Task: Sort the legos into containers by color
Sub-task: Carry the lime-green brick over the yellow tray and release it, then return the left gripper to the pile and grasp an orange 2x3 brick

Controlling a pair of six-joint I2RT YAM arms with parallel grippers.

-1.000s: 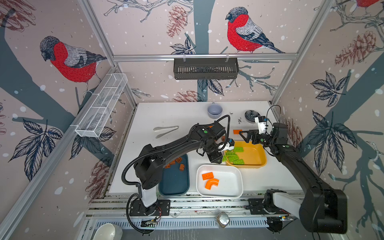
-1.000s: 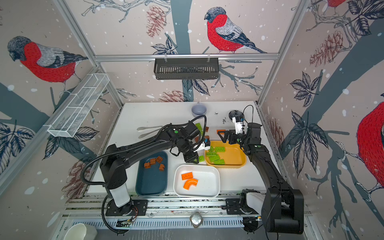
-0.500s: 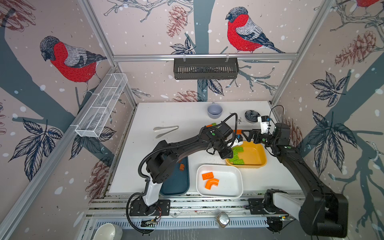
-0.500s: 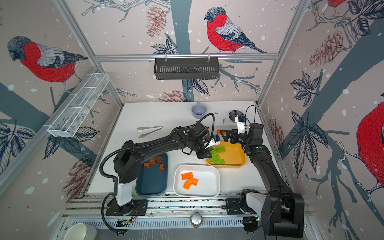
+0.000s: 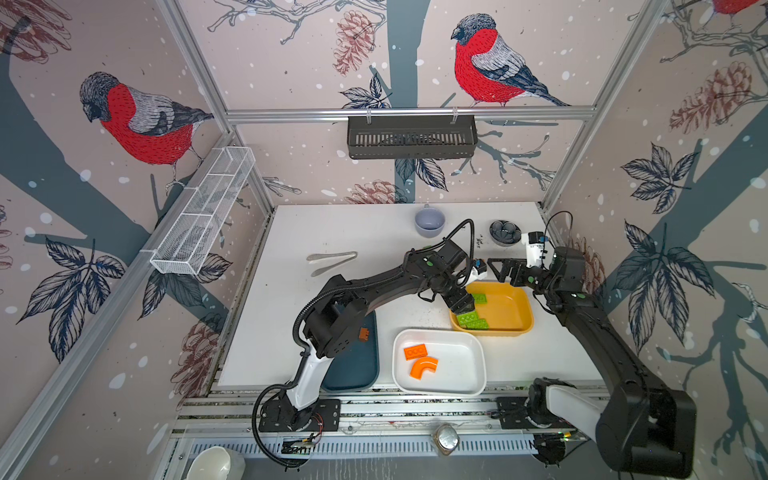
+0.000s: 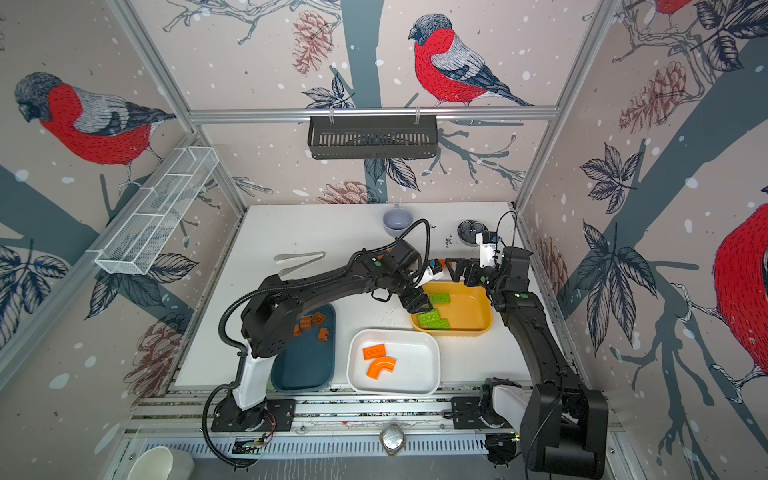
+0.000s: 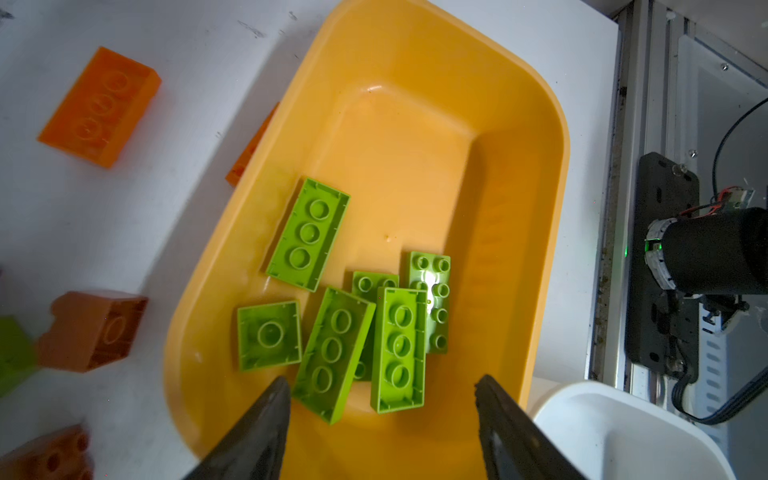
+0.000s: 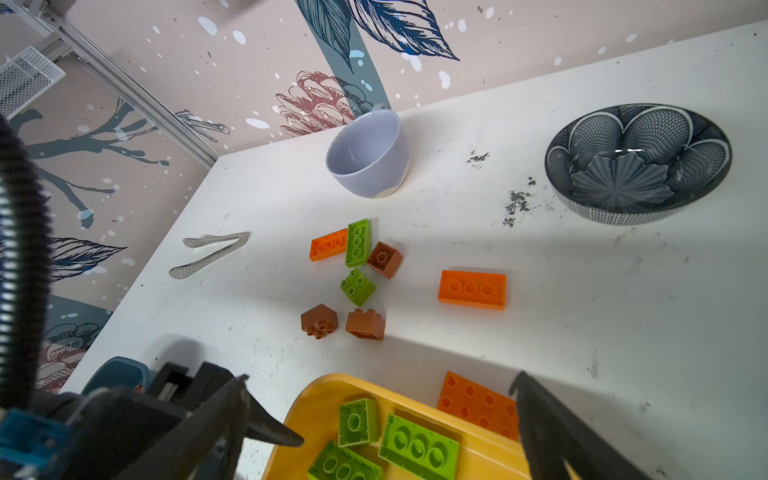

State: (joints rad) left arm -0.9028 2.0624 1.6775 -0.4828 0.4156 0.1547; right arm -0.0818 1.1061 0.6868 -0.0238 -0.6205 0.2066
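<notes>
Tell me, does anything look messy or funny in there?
Nothing looks broken or spilled. The green legos in the yellow tray lie in a jumble, most upside down, some leaning on each other. Unsorted bricks sit loose on the table, and dark scuff marks stain it near the dark bowl.

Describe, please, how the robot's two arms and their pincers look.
Both are black with a white lowest link and small green dots. The left arm carries a ribbed black hose, the right arm a thin black cable. The left pincer and right pincer have black tapered fingers.
</notes>
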